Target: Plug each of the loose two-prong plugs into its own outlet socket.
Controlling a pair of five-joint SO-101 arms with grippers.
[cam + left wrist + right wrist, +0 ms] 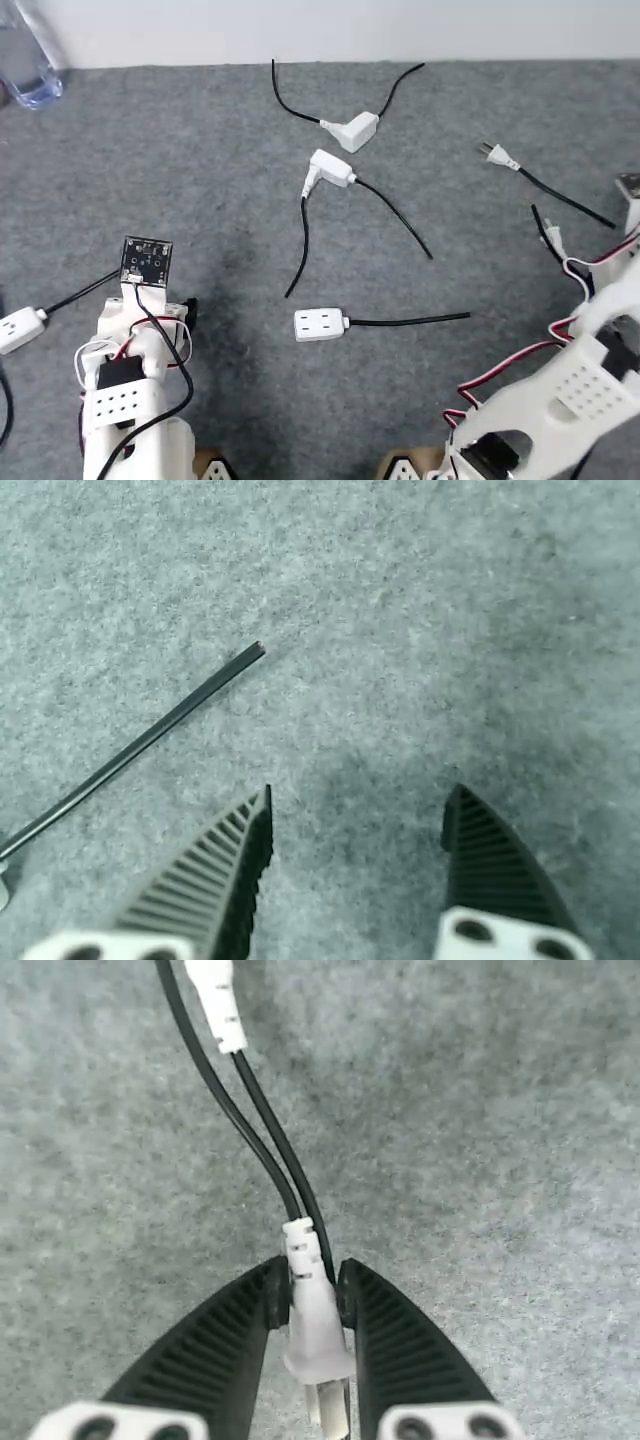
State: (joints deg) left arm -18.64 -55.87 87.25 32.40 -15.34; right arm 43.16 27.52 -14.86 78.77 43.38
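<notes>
My right gripper (312,1270) is shut on a white two-prong plug (318,1335), holding it just above the grey carpet; its black cord (290,1175) leads away from the fingers. A second white plug (218,995) lies farther off beside that cord. In the high view another loose plug (497,155) lies at the back right, and a small white plug (551,238) lies by the right arm (560,390). A white outlet socket (320,324) rests mid-table. My left gripper (360,800) stands open over bare carpet, next to a black cord end (150,738).
Two white adapters with black cords (352,130) (330,168) lie at the back centre. Another white socket (18,328) sits at the left edge beside the left arm (130,380). A clear bottle (25,60) stands in the far left corner.
</notes>
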